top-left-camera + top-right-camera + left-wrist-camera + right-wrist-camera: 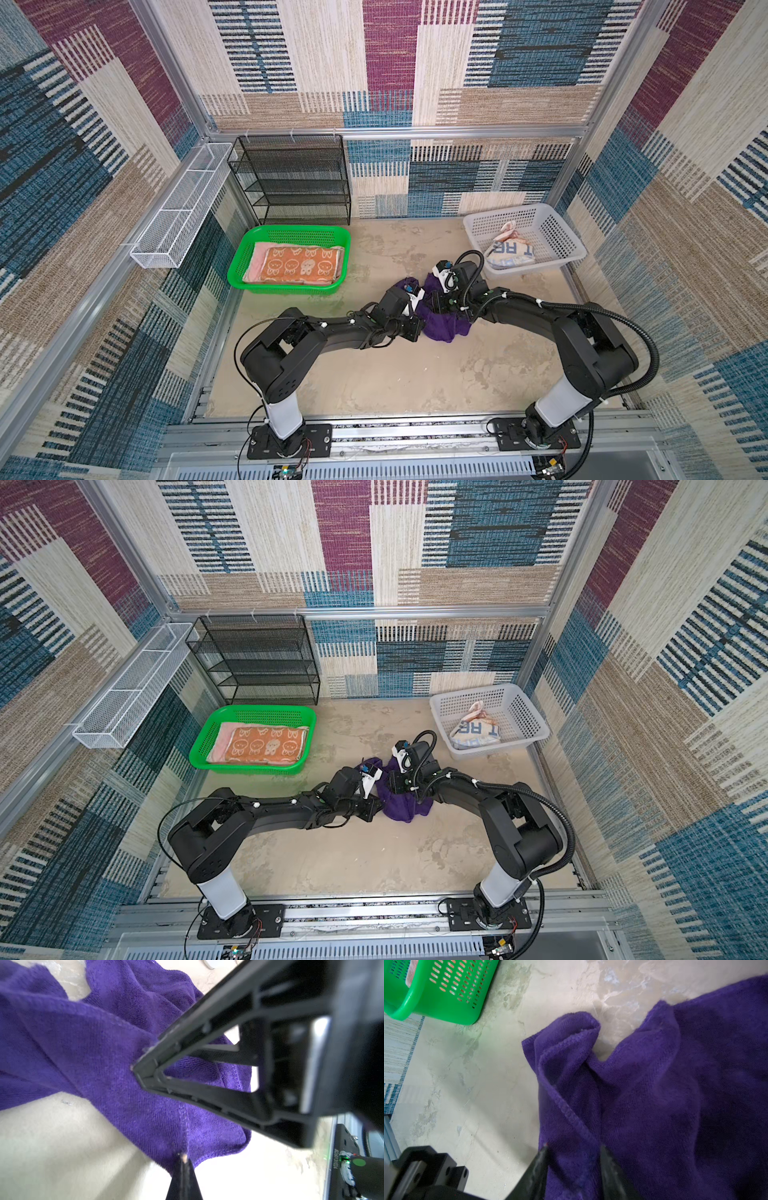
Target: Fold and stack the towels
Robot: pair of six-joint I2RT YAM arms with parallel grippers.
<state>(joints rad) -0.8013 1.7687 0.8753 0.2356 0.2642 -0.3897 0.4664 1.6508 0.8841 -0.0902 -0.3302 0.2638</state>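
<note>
Purple towel [442, 328] is your live item. It lies rumpled in a heap on the table [374, 374] near the middle, between the two arms, with no clean fold in it yet.

Your left gripper [182, 1159] is fully closed, and the left wrist view shows its tips pinching the hemmed edge of that cloth. Your right gripper [574, 1153] stands partly open: in the right wrist view its two tips sit apart with a ridge of purple cloth between them. I can't tell whether that ridge is actually pinched.

Further out, the green basket [299, 228] sits at the back left. It holds the orange towel [295, 266] with the white faces, folded flat on top of the pink towel [258, 255], of which only an edge shows. Those two look finished.

At the back right, the white basket [561, 237] holds the lettered towel [509, 251], bunched up and not yet folded.

So you're roughly halfway, by my reading: two are folded and stacked. The purple one needs spreading, folding and placing on the stack, and the lettered one hasn't been started.
</note>
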